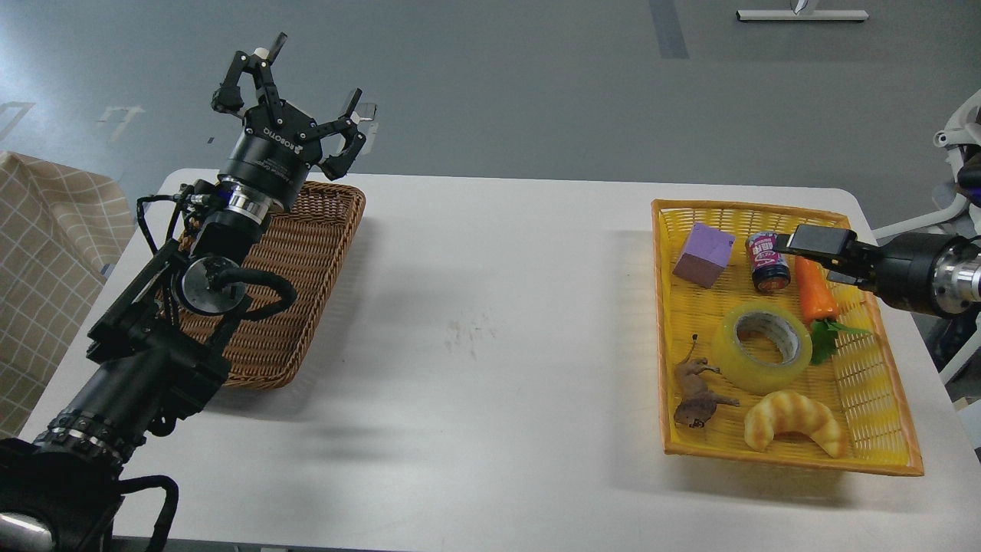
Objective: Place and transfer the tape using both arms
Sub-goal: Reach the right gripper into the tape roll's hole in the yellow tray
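A white table (490,307) is seen bearing a brown wicker tray (306,253) at left and a yellow plastic basket (881,399) at right. The left gripper (306,84) is held above the wicker tray, its fingers spread wide and empty. The right gripper (816,245) is viewed edge-on over the basket's far end; it is open and empty. The tape (761,346) is lying flat in the basket, between a toy carrot (814,290) and a croissant toy (795,422).

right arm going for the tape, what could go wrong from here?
1. The tape lies flat, hemmed by the carrot, croissant and toy animal; fingers could knock them.
2. The right hand is side-on beside the can and may tip it.
3. The left hand waits far across the table.
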Tool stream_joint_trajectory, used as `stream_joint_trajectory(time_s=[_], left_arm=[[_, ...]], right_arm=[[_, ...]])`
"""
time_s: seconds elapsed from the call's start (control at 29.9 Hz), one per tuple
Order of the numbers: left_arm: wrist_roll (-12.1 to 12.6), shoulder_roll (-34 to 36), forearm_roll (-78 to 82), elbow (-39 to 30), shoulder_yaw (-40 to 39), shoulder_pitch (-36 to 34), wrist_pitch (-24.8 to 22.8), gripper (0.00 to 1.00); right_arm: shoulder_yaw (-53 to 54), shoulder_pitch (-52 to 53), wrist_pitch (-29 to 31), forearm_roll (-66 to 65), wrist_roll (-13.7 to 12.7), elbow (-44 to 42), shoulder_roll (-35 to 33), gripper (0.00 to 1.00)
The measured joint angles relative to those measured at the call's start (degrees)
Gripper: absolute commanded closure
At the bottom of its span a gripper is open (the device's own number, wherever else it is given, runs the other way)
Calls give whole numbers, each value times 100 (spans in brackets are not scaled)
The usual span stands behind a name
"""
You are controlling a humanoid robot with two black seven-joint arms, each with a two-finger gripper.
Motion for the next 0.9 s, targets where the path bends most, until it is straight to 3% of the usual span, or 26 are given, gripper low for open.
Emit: stream_joint_trajectory(time_s=[0.33, 0.9], left_arm=[[0, 24, 0, -9, -3, 10, 0, 2], [-9, 5, -6, -9, -9, 42, 0, 2]], right_arm=[[-9, -642, 0, -2058, 8, -48, 303, 2], [-9, -804, -145, -2505, 16, -74, 501, 15]])
